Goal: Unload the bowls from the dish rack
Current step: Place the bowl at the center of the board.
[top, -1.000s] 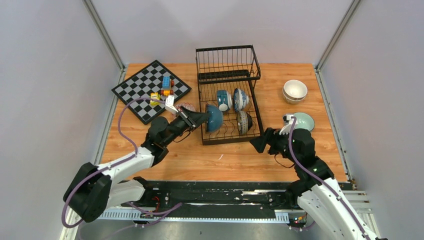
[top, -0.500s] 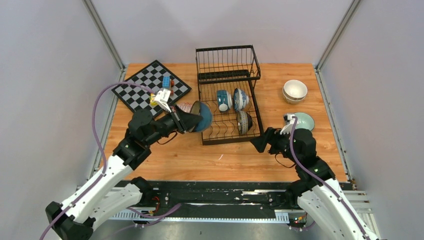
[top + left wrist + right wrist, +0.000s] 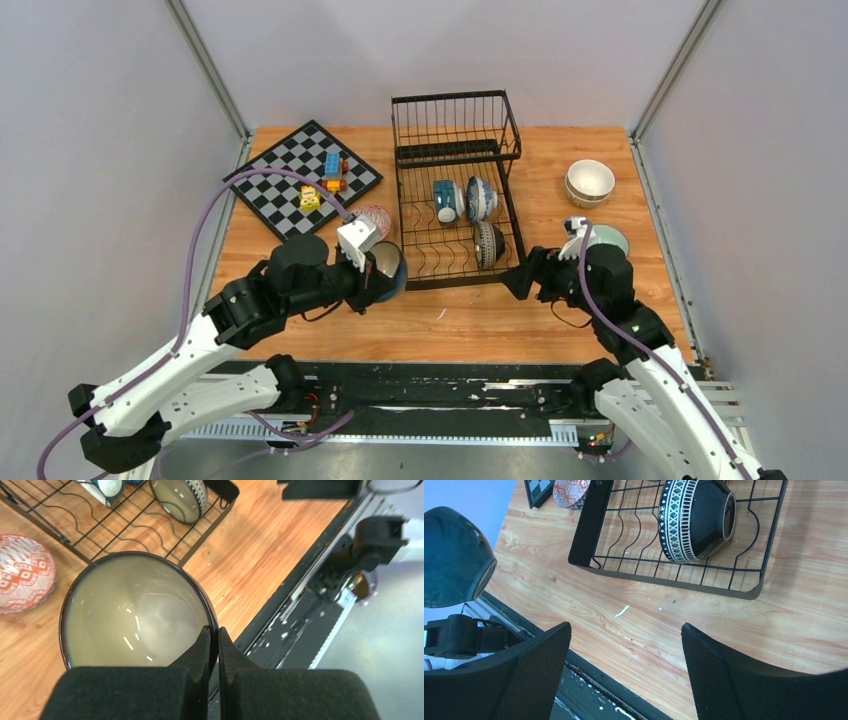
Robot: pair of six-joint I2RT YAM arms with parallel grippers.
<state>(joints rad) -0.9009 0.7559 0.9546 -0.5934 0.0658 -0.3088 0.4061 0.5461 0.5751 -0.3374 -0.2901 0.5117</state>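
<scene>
Left gripper [image 3: 213,630] clamped on rim of teal bowl [image 3: 135,615], left of dish rack [image 3: 460,281]; right gripper [image 3: 624,630], jaws apart, nearest the patterned bowl [image 3: 694,520].

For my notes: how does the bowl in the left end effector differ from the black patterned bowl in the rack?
The teal bowl is plain outside; the patterned bowl carries a black-and-white band. The teal bowl is pinched at its rim by the left end effector, outside the dish rack; the patterned bowl lies on its side inside it. Both are round with pale insides.
</scene>
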